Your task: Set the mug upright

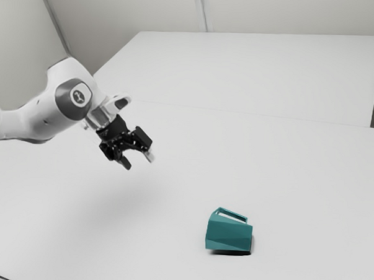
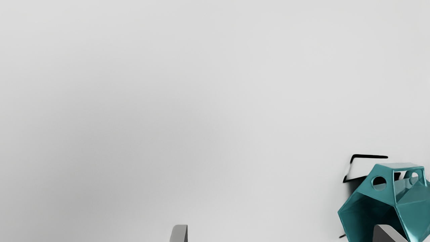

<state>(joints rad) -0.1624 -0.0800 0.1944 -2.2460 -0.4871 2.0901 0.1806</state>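
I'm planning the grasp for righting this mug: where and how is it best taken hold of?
Probably by the raised handle, from above, with the end effector closing across its bar: the mug lies on its side, handle uppermost, with an open gap between bar and body.

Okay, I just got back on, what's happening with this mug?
Nothing is holding the mug right now. It lies on its side on the table, handle up, so it has not been set upright. The arm has its tool open and empty, raised above the table and off toward the exterior view's left of the mug.
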